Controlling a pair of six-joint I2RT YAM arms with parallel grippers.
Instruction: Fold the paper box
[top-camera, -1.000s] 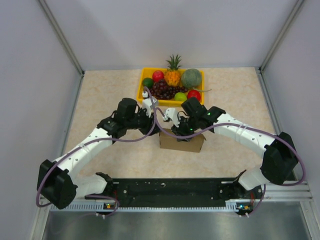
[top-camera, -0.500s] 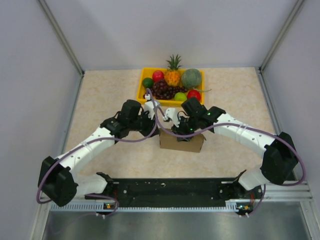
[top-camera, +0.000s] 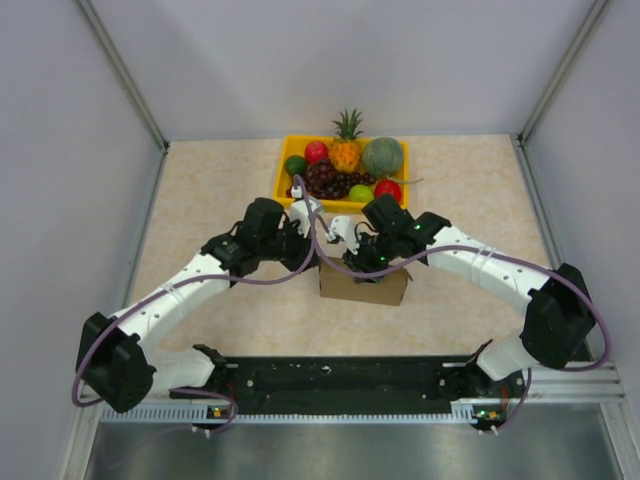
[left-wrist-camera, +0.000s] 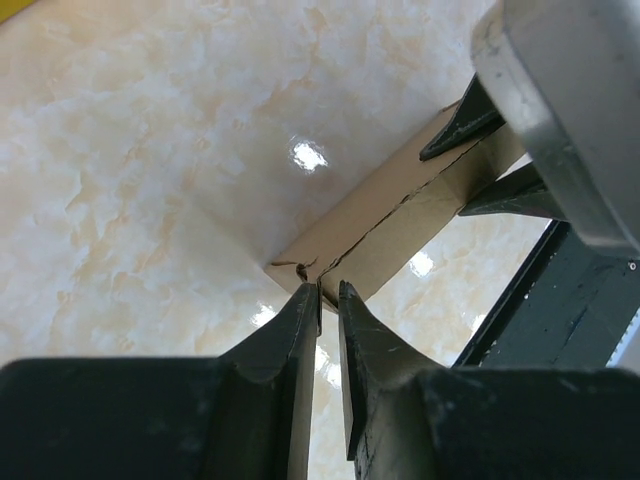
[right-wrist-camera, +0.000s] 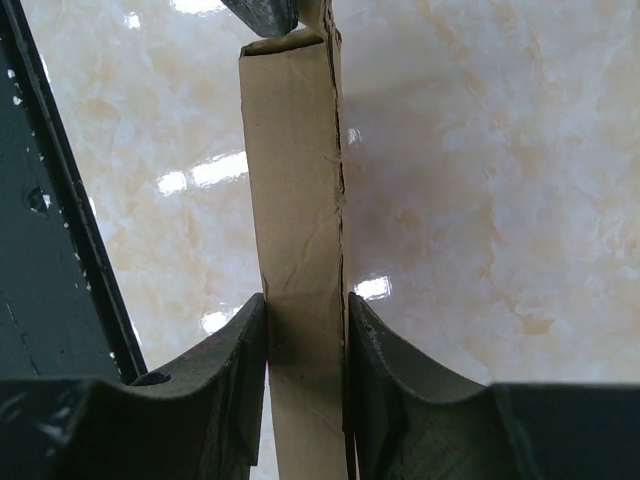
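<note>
The paper box (top-camera: 362, 284) is a small brown carton held above the table between my arms. My right gripper (top-camera: 366, 266) reaches down over its top. In the right wrist view my right gripper (right-wrist-camera: 306, 305) is shut on a narrow upright cardboard wall of the box (right-wrist-camera: 295, 170), one finger on each face. My left gripper (top-camera: 311, 236) is at the box's left end. In the left wrist view my left gripper (left-wrist-camera: 329, 292) has its jaws nearly together with a thin slit between them, tips at the box's near corner (left-wrist-camera: 385, 235). The right gripper's metal body (left-wrist-camera: 560, 110) shows at that view's upper right.
A yellow tray (top-camera: 283, 178) with several fruits stands just behind the box and grippers. The black base rail (top-camera: 340, 375) runs along the near edge. Grey walls close the left and right sides.
My left arm has moved a little, its gripper closing further at the box's left end. The right arm and the box have stayed put.
</note>
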